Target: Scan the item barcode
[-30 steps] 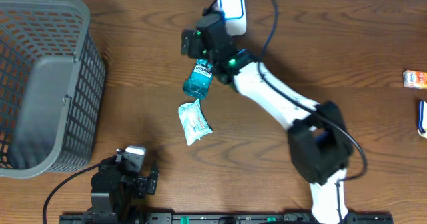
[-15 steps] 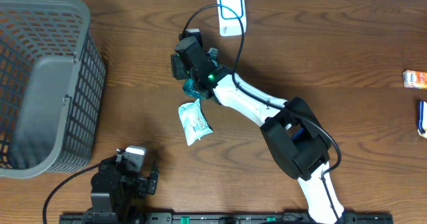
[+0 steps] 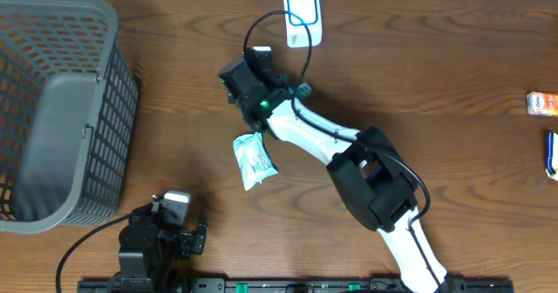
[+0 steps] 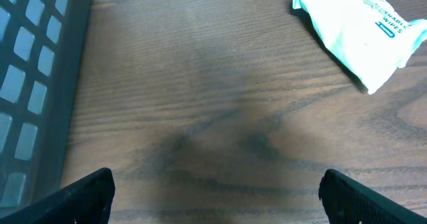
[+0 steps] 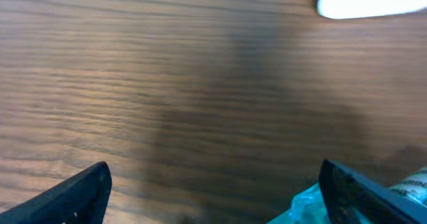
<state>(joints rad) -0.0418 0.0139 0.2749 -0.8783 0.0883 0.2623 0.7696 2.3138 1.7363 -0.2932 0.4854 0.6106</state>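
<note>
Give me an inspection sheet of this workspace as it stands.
Surface: brown wooden table, no spills seen.
Job's things: white scanner at the far edge; teal bottle lying by the right gripper; wipes packet lying flat.
Clutter: grey basket at left; small box at the right edge.
Grippers: left gripper open, empty; right gripper open.
Cables: black cable loops over the scanner.
Surroundings: nothing seen.

Soft, even light falls on the brown wooden table (image 3: 453, 66), which looks sharp from overhead, with only faint shadows beside the basket (image 3: 52, 110). The left wrist view is clear with a dim shadow mid-table. The right wrist view is smeared by blur.
</note>
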